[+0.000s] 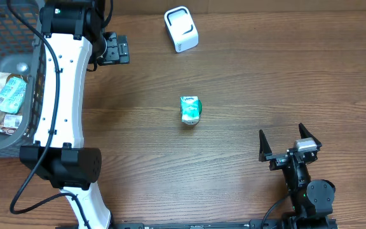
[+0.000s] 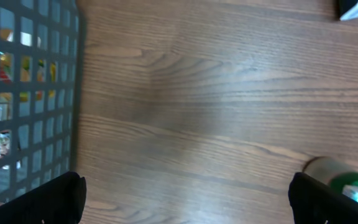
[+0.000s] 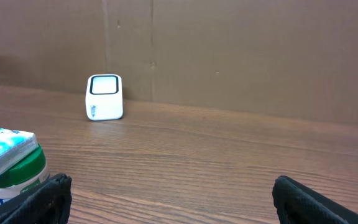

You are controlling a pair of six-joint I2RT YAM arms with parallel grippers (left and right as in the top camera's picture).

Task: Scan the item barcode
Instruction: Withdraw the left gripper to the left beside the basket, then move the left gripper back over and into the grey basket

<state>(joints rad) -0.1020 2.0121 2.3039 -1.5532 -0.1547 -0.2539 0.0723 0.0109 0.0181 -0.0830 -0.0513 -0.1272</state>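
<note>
Right hand [image 1: 281, 129]: resting low on the near-right side of the green tub [image 1: 190, 110], well apart from it. Its fingers are standing fully spread, gripping nothing and touching nothing.
Direction from right hand: the tub is lying ahead and off to the left, showing at the left edge of the right wrist view.
Green tub: sitting alone on the bare middle of the table [image 1: 253, 76]. It is looking upright with a teal-and-white packet lying on its green lid, though from overhead its outline is running slightly longer near-to-far. No barcode is showing.
Left hand [image 1: 114, 49]: hanging on the far-left side of the tub, well apart. It is released wide, with only bare table showing between the fingers.
Nearer arm: I am judging both about equally far from the tub.
Basket [image 1: 5, 25]: standing far to the tub's left, holding other packets.
Scanner [image 1: 181, 29]: standing straight beyond the tub, its window facing back toward it.
Coming move: likely reaching in to the tub, then carrying it away toward the scanner.
</note>
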